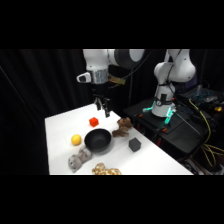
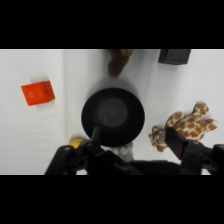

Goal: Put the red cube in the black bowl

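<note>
The gripper (image 1: 103,109) hung above the table, fingers apart and holding nothing. The red cube (image 1: 93,121) lay on the table just beside the black bowl (image 1: 98,141), not in it. Judged step: approach. Next move calls for descending over the cube and closing.

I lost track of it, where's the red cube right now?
In the side view the red cube sits on the white table, just behind the black bowl and below the claw.
</note>
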Robot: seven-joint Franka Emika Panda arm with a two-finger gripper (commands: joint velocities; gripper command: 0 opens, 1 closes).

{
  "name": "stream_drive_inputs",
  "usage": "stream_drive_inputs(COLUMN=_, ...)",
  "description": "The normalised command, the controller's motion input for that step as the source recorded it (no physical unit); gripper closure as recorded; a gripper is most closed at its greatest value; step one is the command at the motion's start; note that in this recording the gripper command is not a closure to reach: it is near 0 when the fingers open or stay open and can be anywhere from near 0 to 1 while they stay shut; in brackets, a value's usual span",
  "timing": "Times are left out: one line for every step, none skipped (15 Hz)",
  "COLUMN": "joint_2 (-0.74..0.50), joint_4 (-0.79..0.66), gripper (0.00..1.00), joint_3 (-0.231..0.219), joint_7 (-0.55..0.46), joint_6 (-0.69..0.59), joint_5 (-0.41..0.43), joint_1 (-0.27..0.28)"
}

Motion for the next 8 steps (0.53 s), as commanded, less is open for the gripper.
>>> stream_drive_inputs(joint_2=0.0, joint_4=0.01, gripper=0.0, joint_3=0.022, joint_7=0.0, joint_6=-0.02, joint_5=-0.002, joint_1=-0.021)
stream_drive_inputs(joint_2=0.0, joint_4=0.03, gripper=0.0, joint_3=0.022, joint_7=-0.1, joint_6=-0.04, joint_5=-0.005, joint_1=-0.027)
stream_drive_inputs(joint_2=0.0, joint_4=0.08, gripper=0.0, joint_3=0.015, joint_7=-0.25, joint_6=-0.12, joint_5=0.013, joint_1=-0.043)
stream_drive_inputs(joint_2=-0.02, joint_4=0.1, gripper=0.0, joint_3=0.002, joint_7=-0.36, joint_6=-0.17, joint_5=-0.027, joint_1=-0.061)
stream_drive_inputs(joint_2=-0.04, joint_4=0.14, gripper=0.0, joint_3=-0.023, joint_7=-0.56, joint_6=-0.22, joint_5=-0.032, joint_1=-0.097)
stream_drive_inputs(joint_2=-0.06, joint_4=0.16, gripper=0.0, joint_3=-0.049, joint_7=-0.52, joint_6=-0.21, joint_5=-0.062, joint_1=-0.118)
stream_drive_inputs(joint_2=-0.06, joint_4=0.2, gripper=0.0, joint_3=-0.076, joint_7=-0.66, joint_6=-0.27, joint_5=-0.062, joint_1=-0.149)
stream_drive_inputs(joint_2=-0.05, joint_4=0.24, gripper=0.0, joint_3=-0.1, joint_7=-0.71, joint_6=-0.3, joint_5=-0.089, joint_1=-0.173)
